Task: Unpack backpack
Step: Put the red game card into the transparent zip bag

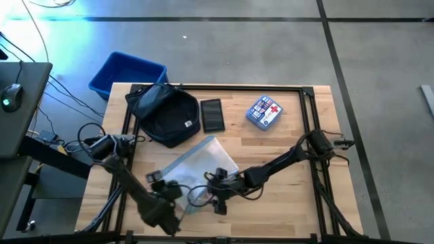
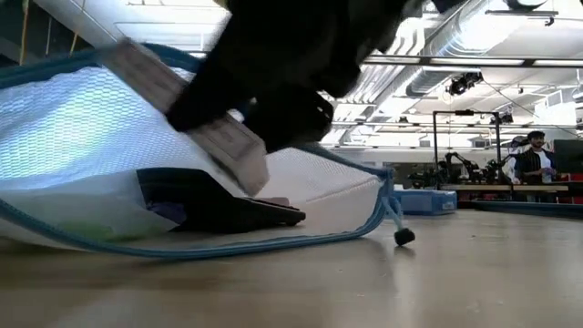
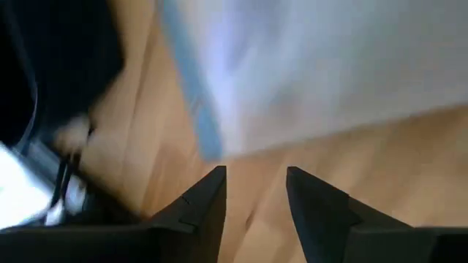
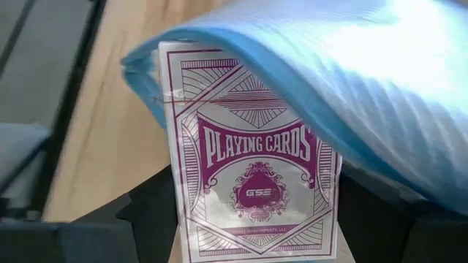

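While looking straight down, found the wooden desk (image 1: pixel 285 203) filling most of the view. Noted the backpack (image 1: pixel 165 114), dark and slumped, on the desk's far left part, close to the blue bin (image 1: pixel 127 73) standing off that corner. Saw a white mesh pouch (image 1: pixel 203 163) with blue trim lying at the near middle, close to the backpack. Found both arms reaching in at the pouch's near edge. Caught the left pincer (image 3: pixel 254 193) above bare wood just beside the pouch's blue edge, fingers parted, nothing between them. Caught the right pincer (image 4: pixel 252 219) at the pouch's mouth, closed on a box of playing cards (image 4: pixel 252 146) held upright. Spotted a flat black case (image 1: pixel 213 115) just right of the backpack, and farther right a small blue first-aid pouch (image 1: pixel 264 112) with a red cross.
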